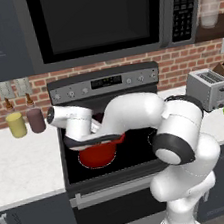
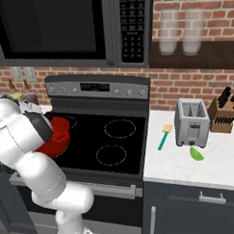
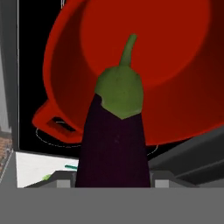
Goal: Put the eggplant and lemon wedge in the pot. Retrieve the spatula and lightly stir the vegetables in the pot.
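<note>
Over the stove (image 2: 105, 138), the robot's fingers (image 3: 113, 181) are clamped on either side of the eggplant (image 3: 113, 148), its green cap and stem pointing toward the open mouth of the red pot (image 3: 175, 87) directly beyond. The pot (image 1: 97, 154) sits on the front left burner, partly hidden by the white arm. Across the stove on the white table (image 2: 179, 164), the teal-handled spatula (image 2: 163, 136) lies just beside the toaster (image 2: 191, 122), with the green lemon wedge (image 2: 196, 153) near the toaster's front.
</note>
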### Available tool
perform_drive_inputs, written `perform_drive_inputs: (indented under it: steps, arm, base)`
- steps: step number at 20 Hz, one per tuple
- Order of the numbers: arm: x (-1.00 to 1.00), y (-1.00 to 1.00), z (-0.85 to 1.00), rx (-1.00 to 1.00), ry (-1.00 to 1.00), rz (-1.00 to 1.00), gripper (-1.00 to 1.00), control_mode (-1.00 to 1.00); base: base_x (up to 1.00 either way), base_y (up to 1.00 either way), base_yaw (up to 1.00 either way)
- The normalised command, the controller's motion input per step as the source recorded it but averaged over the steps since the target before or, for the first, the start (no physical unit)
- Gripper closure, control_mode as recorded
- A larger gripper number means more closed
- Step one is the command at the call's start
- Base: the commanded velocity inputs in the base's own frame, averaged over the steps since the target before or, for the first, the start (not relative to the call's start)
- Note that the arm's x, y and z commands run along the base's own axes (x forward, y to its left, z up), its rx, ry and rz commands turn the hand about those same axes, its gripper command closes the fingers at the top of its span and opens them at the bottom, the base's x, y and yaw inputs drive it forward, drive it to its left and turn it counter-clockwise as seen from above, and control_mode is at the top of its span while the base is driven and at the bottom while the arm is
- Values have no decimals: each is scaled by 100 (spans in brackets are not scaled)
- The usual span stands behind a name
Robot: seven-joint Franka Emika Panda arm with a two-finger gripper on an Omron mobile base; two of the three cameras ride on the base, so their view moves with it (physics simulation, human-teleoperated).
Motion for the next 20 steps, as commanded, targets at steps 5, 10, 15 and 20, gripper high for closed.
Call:
perform_drive_inputs:
  steps: [5, 10, 15, 20]
  arm:
    - [0, 0, -20, 0, 6, 0, 100, -100]
    - [0, 0, -12, 0, 0, 0, 100, -100]
    - [0, -7, -12, 0, 1, 0, 100, -100]
    - [0, -13, -3, 0, 0, 0, 100, -100]
  base:
    - [0, 0, 0]
    - [0, 0, 0]
    - [0, 0, 0]
    - [0, 0, 0]
